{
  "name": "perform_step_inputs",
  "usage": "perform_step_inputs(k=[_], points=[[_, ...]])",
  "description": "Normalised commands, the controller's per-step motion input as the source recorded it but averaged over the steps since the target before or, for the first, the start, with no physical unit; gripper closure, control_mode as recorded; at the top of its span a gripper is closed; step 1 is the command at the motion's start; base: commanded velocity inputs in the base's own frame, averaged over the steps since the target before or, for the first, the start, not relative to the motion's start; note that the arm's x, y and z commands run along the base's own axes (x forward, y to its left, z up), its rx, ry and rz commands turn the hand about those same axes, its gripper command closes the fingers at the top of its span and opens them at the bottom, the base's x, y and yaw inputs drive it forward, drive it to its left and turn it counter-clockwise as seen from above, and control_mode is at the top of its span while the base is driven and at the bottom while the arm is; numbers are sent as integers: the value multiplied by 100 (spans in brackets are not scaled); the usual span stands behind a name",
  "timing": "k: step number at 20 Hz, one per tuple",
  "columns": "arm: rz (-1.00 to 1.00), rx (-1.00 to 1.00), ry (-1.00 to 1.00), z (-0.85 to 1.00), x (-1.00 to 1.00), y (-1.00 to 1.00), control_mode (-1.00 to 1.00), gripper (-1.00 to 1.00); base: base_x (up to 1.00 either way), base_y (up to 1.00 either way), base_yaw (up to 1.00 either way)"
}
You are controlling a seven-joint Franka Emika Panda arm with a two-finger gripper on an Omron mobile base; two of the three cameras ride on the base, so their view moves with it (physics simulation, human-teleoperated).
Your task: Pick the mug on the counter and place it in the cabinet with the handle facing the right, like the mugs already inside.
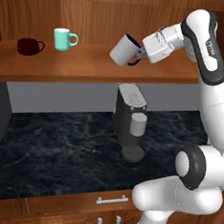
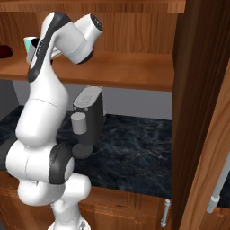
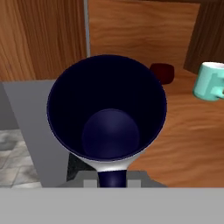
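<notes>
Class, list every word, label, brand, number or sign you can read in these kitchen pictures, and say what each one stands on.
None: no readable text anywhere.
The grey mug, the teal mug, the maroon cup, the coffee machine and the cabinet are all plain.

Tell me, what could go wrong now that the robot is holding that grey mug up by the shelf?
The mug hangs tilted in the gripper, in front of the shelf board of the cabinet; set down at that angle, it might tip or roll. If the grip slipped, it could fall onto the coffee machine below. Swinging too far left, it might knock the teal mug.
</notes>
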Motion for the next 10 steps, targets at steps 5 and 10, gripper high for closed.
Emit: perform_step_inputs(k=[5, 10], points=[[0, 0, -2, -12, 27, 13, -100, 100, 0, 0, 0], [3, 0, -6, -19, 17, 23, -100, 100, 0, 0, 0]])
